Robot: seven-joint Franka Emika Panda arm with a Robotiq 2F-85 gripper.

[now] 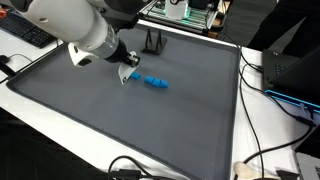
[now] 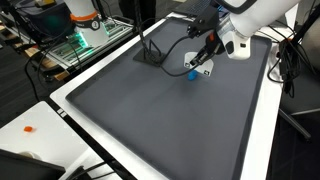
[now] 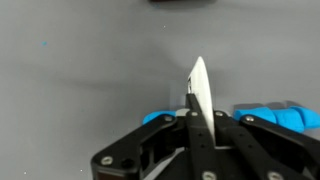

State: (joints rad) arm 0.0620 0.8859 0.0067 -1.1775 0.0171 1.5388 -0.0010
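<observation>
Pincer [image 3: 191, 116] clamped narrow on a thin white piece [image 3: 199, 82], held just beside the blue object [image 1: 155, 82], low over the grey mat [image 1: 150, 130]. Judged: holding stage. Any further move calls for a steady grip, since the piece is slim.

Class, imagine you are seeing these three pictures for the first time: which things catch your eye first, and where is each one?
The bright blue object stands out most, lying on the dark grey mat towards its far side. Right beside it, the gripper is shut on a thin white piece, which juts out past the fingertips in the wrist view. A small black stand sits at the mat's far edge.
</observation>
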